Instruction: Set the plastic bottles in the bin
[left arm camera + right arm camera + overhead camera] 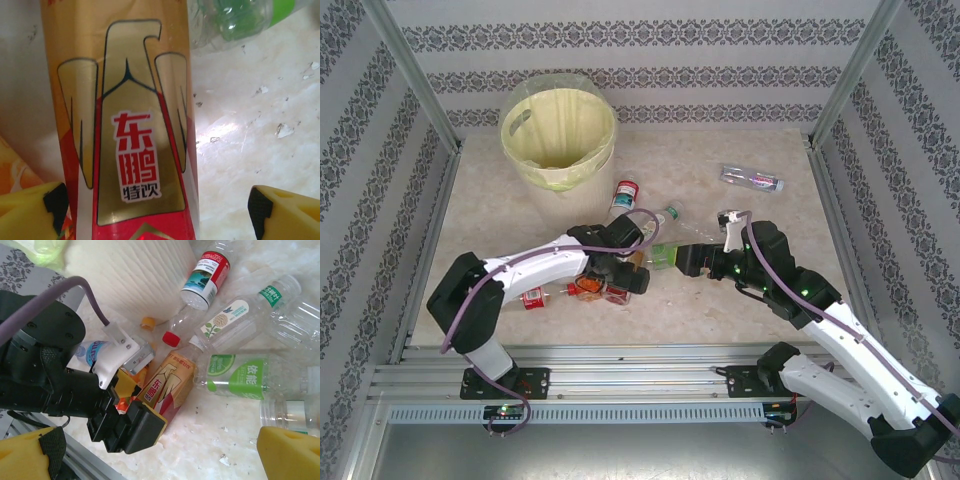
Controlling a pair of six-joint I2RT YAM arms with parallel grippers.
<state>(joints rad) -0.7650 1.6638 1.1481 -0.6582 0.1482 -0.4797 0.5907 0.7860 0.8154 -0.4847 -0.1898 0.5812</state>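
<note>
Straddling a gold-and-red bottle (135,125) lying on the table (720,310) with left jaws released, one pad (285,215) standing clear of its side. Holding right jaws spread wide, gripping nothing, near a green-labelled clear bottle (235,375) in the same cluster. Noted beyond the cluster, far left: bin (570,172), upright. Noted alone on the table, far right: one clear bottle (752,179).

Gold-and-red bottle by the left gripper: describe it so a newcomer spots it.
From the cream bin at the table's far left, come toward the arms to the mid-table bottle pile. The gold-and-red bottle lies between the fingers of the open left gripper. Its label is gold with red Chinese characters; the green-labelled bottle beside it is clear.
</note>
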